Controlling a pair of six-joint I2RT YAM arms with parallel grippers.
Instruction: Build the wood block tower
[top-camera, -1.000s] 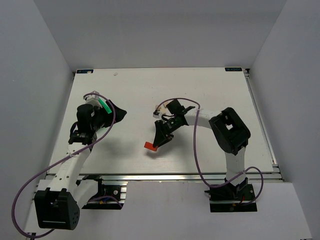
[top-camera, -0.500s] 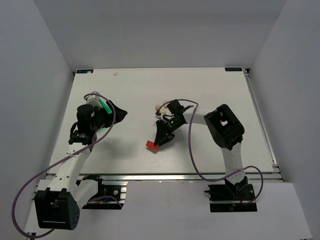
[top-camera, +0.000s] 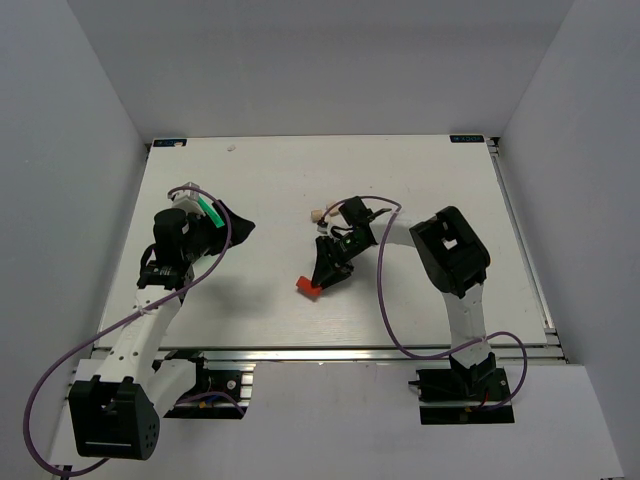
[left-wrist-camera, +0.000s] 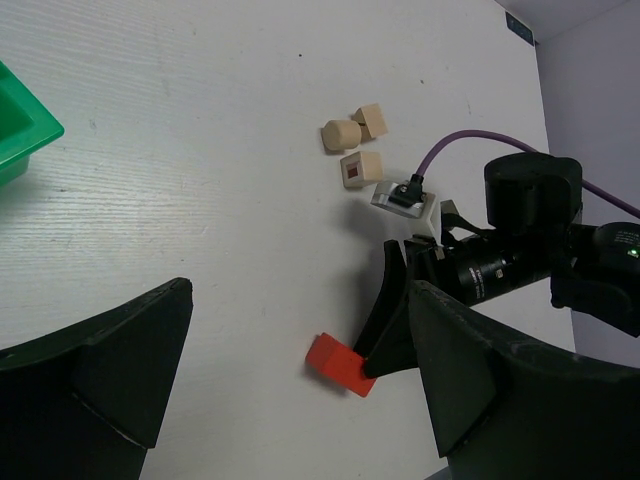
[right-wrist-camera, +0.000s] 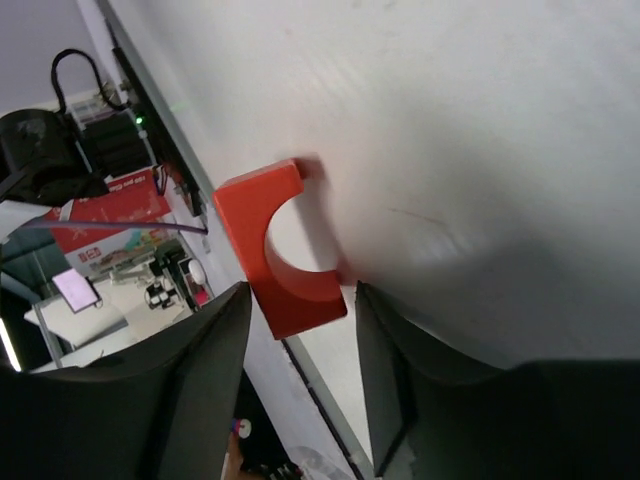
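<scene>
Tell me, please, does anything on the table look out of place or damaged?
Nothing looks damaged or spilled. The red arch block lies alone at the right tool, apart from three loose beige blocks; nothing is stacked yet.

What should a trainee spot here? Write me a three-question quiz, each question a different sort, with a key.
1. True or false: the red-orange arch-shaped wooden block sits stacked on another block.
2. The right gripper has its fingertips: A over the pale cubes, B at the red-orange block, C beside the left arm.
3. How many small wooden blocks lie clustered apart from the red-orange one?
Key: 1 false; 2 B; 3 three.
</scene>
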